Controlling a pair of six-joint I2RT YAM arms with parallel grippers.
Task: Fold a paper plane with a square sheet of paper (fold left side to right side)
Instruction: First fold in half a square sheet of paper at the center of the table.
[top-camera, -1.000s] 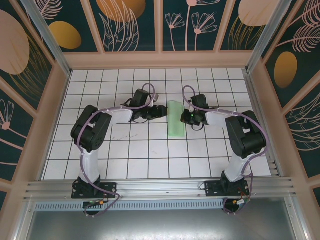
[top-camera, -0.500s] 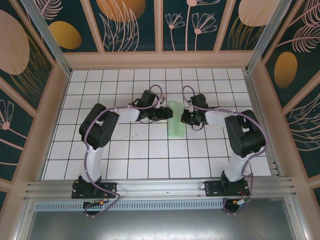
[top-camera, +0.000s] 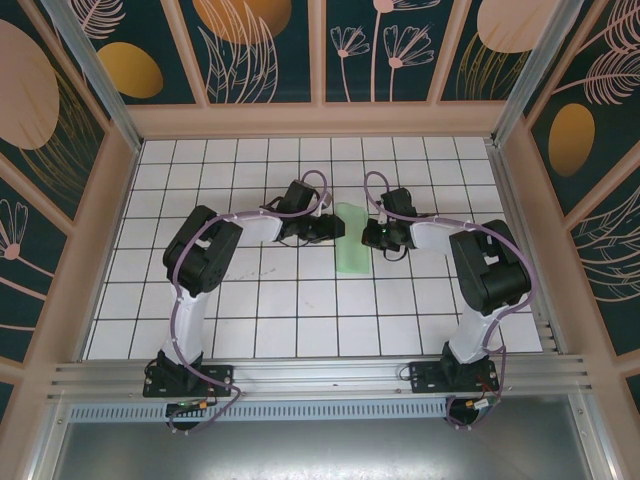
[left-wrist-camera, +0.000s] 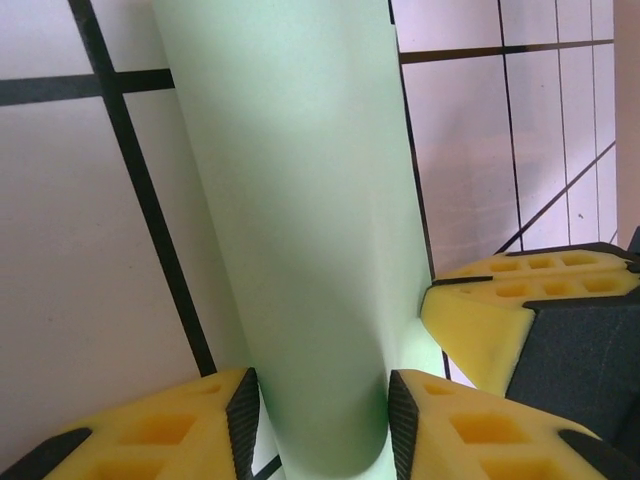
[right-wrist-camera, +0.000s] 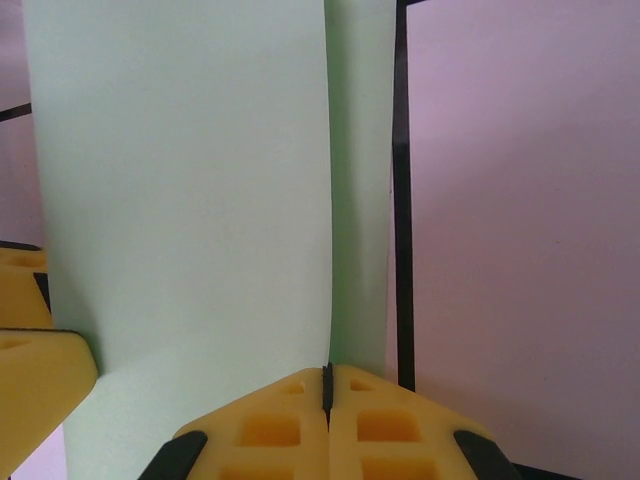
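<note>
The fold-over is in hand: the left jaws (left-wrist-camera: 320, 420) straddle the rounded folded edge of the square sheet of paper (left-wrist-camera: 300, 230), part-open, both pads at its sides. The right jaws (right-wrist-camera: 327, 385) stand shut, pinching the opposite edges. Next, likely flattening the crease. The sheet's long axis runs near-to-far on the tabletop (top-camera: 300, 320), between both jaws.

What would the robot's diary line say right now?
paper: folded over, uncreased | left gripper: closing around fold | right gripper: shut, pinning edge
</note>
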